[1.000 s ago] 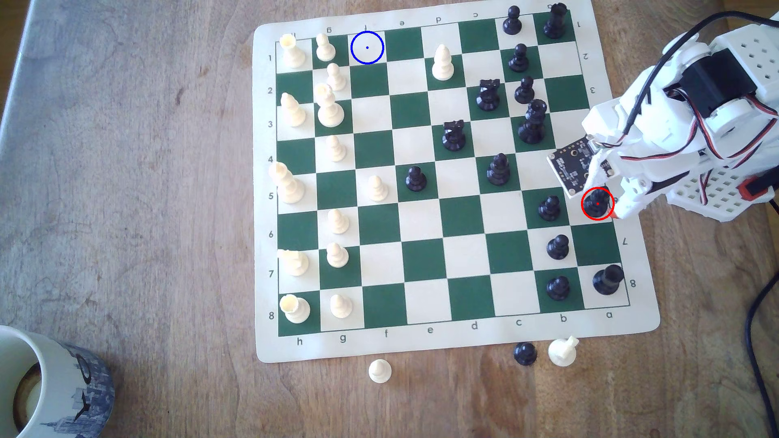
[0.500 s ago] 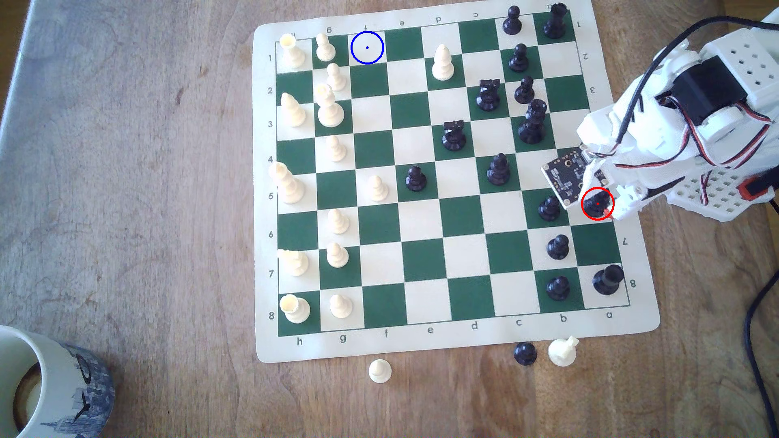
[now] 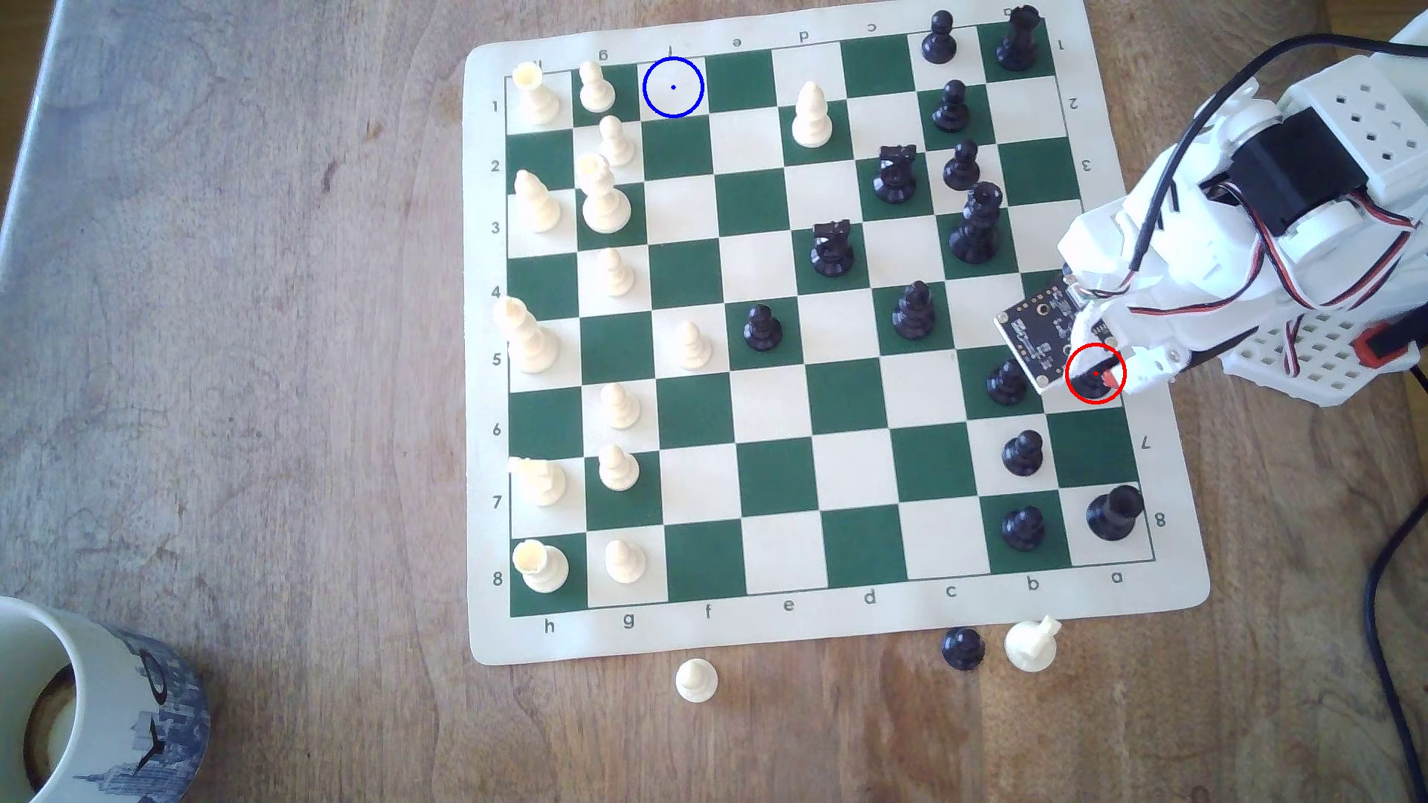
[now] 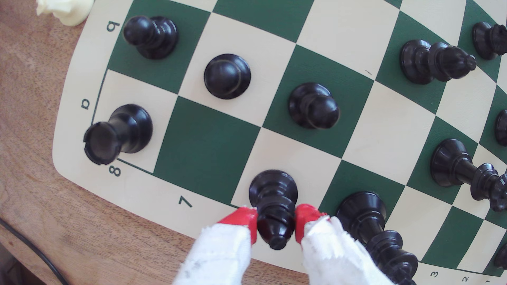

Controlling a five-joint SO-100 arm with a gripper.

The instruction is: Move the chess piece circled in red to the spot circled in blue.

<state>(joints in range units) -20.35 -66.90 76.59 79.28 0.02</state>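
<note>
The chess piece circled in red (image 3: 1087,385) is a glossy black bishop on a cream square at the mat's edge on the exterior view's right. It is mostly hidden there under my white arm. In the wrist view the chess piece (image 4: 274,197) stands upright with my gripper (image 4: 275,222) shut on its upper body, one red fingertip (image 4: 244,217) pressed on each side. In the exterior view the gripper (image 3: 1099,373) sits inside the red ring. The spot circled in blue (image 3: 673,87) is a bare cream square far across the mat.
A black pawn (image 3: 1004,382) stands one square from the held piece, and a tall black piece (image 4: 365,216) crowds the gripper. Another pawn (image 3: 1021,452) and a black rook (image 3: 1113,513) stand nearby. Loose pieces (image 3: 962,647) lie off the mat (image 3: 850,629). A mug (image 3: 85,710) sits at the corner.
The arm has shifted slightly toward the exterior view's left, covering more of the bishop. The red fingertip now shows inside the red ring. No piece has moved.
</note>
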